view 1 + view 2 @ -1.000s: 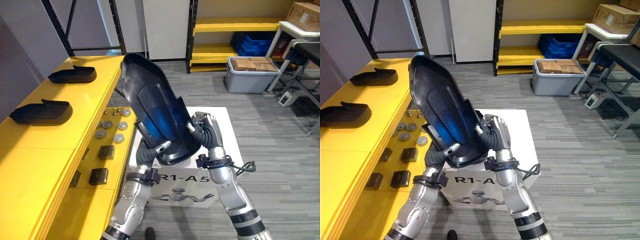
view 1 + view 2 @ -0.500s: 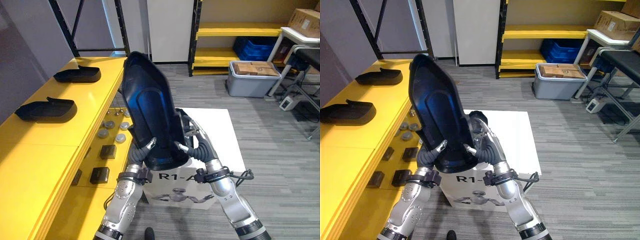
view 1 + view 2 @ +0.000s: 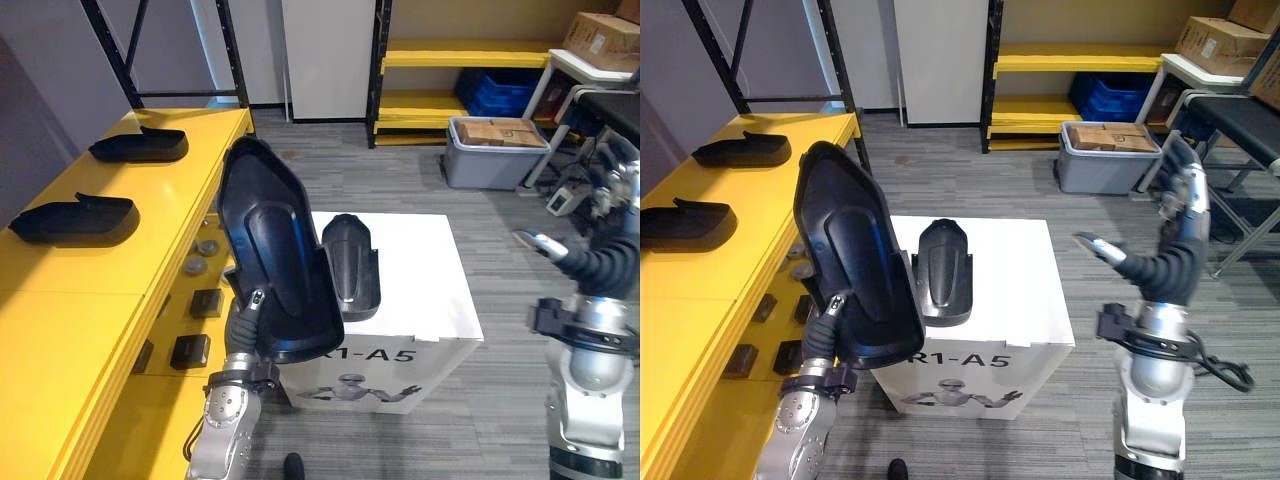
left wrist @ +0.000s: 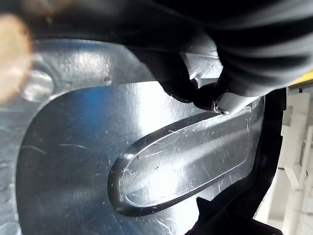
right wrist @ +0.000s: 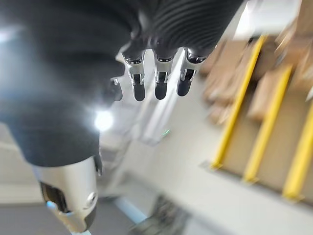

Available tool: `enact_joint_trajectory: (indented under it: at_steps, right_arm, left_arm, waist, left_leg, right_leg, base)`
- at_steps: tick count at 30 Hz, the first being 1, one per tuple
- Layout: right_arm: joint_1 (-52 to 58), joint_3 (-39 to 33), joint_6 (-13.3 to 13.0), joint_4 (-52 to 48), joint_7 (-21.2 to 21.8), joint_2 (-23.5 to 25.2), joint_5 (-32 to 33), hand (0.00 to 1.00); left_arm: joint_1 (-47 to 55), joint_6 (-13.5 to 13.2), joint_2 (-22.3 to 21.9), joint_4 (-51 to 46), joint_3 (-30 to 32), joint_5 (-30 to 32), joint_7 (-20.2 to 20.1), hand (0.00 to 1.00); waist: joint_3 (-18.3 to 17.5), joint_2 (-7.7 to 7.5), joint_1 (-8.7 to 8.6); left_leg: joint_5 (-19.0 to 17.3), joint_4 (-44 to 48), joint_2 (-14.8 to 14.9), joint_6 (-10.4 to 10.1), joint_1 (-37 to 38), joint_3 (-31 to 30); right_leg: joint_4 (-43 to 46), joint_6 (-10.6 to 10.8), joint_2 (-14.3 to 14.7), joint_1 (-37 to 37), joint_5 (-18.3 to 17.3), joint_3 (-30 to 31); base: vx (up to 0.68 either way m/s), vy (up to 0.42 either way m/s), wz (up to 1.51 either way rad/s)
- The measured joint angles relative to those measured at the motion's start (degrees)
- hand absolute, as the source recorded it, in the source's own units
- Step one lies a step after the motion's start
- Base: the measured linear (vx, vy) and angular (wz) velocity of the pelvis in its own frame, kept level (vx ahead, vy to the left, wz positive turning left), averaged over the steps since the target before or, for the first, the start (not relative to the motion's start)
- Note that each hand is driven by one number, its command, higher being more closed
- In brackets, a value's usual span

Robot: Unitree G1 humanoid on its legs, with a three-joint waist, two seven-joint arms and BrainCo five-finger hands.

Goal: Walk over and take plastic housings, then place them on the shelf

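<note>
Carry step: left hand [image 3: 254, 300] clamped on black plastic housing [image 3: 275, 265]; right hand [image 3: 1175, 240] spread, empty. Next: swing it onto yellow shelf [image 3: 150, 235].

The left arm [image 3: 226, 425] and right arm [image 3: 1150, 385] are silver-grey metal with black rings at the wrists. Dark ribbed covers wrap the left hand [image 3: 820, 335] and right hand [image 3: 1173, 240]; silver fingers [image 5: 161, 73] end in dark tips.

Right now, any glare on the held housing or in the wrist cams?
Left wrist view: strong white glare and blue sheen on the plastic housing. Left eye view: faint blue sheen on it. Right wrist view: bright spot beside the right hand.
</note>
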Motion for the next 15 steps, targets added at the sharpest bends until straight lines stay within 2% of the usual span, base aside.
enact_joint_trajectory:
  at_steps: [5,7,11,15]
  right_arm:
    - [7.9,-6.3,1.1,15.8,-1.6,4.7,0.0,0.00]
    - [11.9,-7.5,2.8,24.6,-1.7,7.4,2.2,0.00]
    - [17.5,-6.8,5.0,34.3,-0.5,12.9,7.6,0.00]
    - [20.7,-2.5,5.7,41.8,2.9,15.4,9.7,0.00]
  left_arm:
    - [4.5,-0.1,-1.0,-3.3,3.3,0.0,-1.1,1.00]
    - [6.6,-0.2,-1.8,-3.5,3.8,0.0,-1.2,1.00]
    - [9.6,-0.1,-2.8,-4.8,3.6,-0.2,-1.9,1.00]
    - [11.3,-0.1,-4.3,-7.1,3.6,-0.2,-2.6,1.00]
  waist:
    - [-0.3,-0.06,-0.74]
    - [-0.6,0.02,-1.05]
    - [-1.0,-0.05,-1.15]
    - [-2.1,-0.13,-0.98]
  left_leg:
    - [-0.2,0.0,0.1,-0.2,-0.1,-0.1]
    - [-0.2,0.0,0.1,-0.3,-0.2,-0.1]
    - [-0.4,0.0,0.4,-0.4,-0.1,0.1]
    - [-0.9,0.0,0.7,-0.9,0.1,0.5]
  right_leg:
    - [-0.3,0.0,0.1,0.0,0.0,-0.1]
    - [-0.5,0.0,0.1,0.1,0.0,-0.1]
    - [-0.4,0.0,0.2,0.2,0.0,-0.1]
    - [-0.4,0.1,0.1,0.5,0.0,-0.5]
  base:
    - [0.00,0.000,0.00]
    - [0.00,0.000,0.00]
    - [0.00,0.000,0.00]
    - [-0.01,0.000,0.01]
